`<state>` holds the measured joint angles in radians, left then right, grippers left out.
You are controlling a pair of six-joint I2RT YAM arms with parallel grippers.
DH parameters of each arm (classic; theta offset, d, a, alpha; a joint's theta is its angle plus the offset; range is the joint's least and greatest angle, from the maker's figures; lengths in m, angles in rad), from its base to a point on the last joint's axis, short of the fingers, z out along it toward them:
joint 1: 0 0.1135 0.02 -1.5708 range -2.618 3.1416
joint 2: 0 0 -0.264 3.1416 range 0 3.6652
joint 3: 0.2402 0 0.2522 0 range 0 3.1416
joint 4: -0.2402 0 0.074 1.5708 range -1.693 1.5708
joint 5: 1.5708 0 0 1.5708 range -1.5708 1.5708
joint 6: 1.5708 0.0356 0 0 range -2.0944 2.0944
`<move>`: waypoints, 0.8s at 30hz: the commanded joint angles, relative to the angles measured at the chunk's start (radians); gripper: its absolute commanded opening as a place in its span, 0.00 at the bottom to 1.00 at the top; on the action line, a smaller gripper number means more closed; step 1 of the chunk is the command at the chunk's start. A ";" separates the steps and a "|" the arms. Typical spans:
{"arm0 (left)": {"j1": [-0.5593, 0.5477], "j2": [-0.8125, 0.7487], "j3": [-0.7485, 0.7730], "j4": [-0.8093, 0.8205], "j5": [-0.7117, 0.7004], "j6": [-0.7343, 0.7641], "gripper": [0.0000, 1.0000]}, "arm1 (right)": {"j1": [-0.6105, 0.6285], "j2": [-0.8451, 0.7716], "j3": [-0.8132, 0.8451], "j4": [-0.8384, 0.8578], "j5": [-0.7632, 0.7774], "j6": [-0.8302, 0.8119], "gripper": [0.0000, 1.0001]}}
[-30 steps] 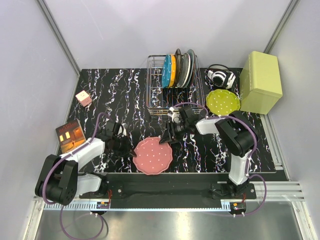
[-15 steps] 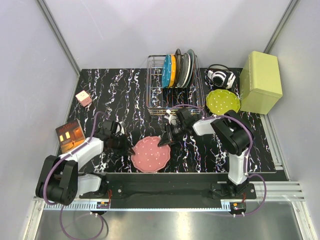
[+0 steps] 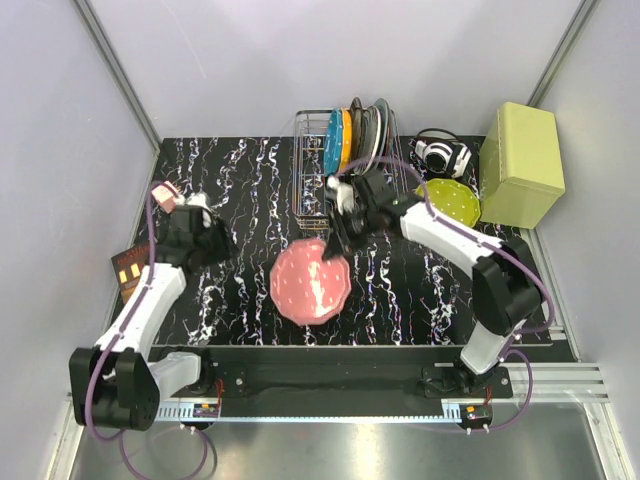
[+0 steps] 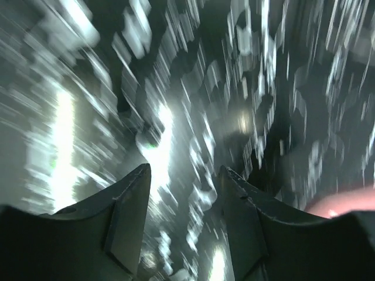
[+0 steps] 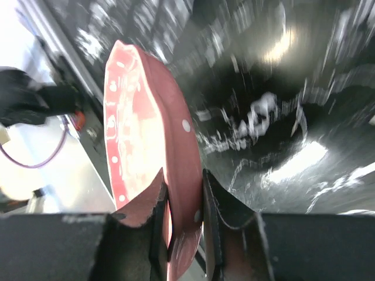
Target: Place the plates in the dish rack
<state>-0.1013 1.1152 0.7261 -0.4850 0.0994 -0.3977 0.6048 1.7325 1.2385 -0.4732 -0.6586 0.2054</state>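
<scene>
My right jaws pinch the rim of the pink plate [image 3: 310,283] and hold it tilted over the middle of the bench [image 3: 230,180], just in front of the dish rack [image 3: 310,200] at the far edge. The blue plate [image 3: 332,145] and orange plate [image 3: 346,135] stand upright in the rack. The yellow-green plate [image 3: 455,205] lies flat near the far right corner. My left jaws are spread and empty over the bench's left side.

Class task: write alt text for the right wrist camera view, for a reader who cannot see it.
The right gripper is shut on the rim of a pink scalloped plastic plate with white dots, seen nearly edge-on against a blurred black marbled tabletop.
</scene>
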 commanded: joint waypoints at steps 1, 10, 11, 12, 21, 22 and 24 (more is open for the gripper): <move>0.055 -0.074 0.122 0.023 -0.216 0.160 0.55 | -0.008 -0.099 0.306 -0.177 -0.027 -0.096 0.00; 0.061 -0.195 0.078 0.034 -0.162 0.163 0.56 | -0.007 0.125 1.026 -0.217 0.374 -0.081 0.00; 0.064 -0.204 0.064 0.036 -0.150 0.158 0.56 | -0.007 0.151 1.077 -0.213 0.489 -0.080 0.00; 0.068 -0.221 0.058 0.036 -0.129 0.146 0.56 | -0.007 0.214 1.131 -0.214 0.529 -0.081 0.00; 0.101 -0.250 0.022 0.026 -0.069 0.109 0.56 | -0.007 0.406 1.483 -0.150 0.727 -0.201 0.00; 0.100 -0.250 0.018 0.035 -0.063 0.103 0.56 | -0.007 0.403 1.443 -0.113 0.796 -0.228 0.00; 0.121 -0.250 -0.001 0.045 -0.041 0.085 0.56 | 0.006 0.409 1.411 0.011 0.897 -0.271 0.00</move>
<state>-0.0063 0.8825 0.7509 -0.4801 -0.0010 -0.2760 0.5964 2.1822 2.6366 -0.7506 0.0395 0.0162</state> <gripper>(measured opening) 0.562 0.275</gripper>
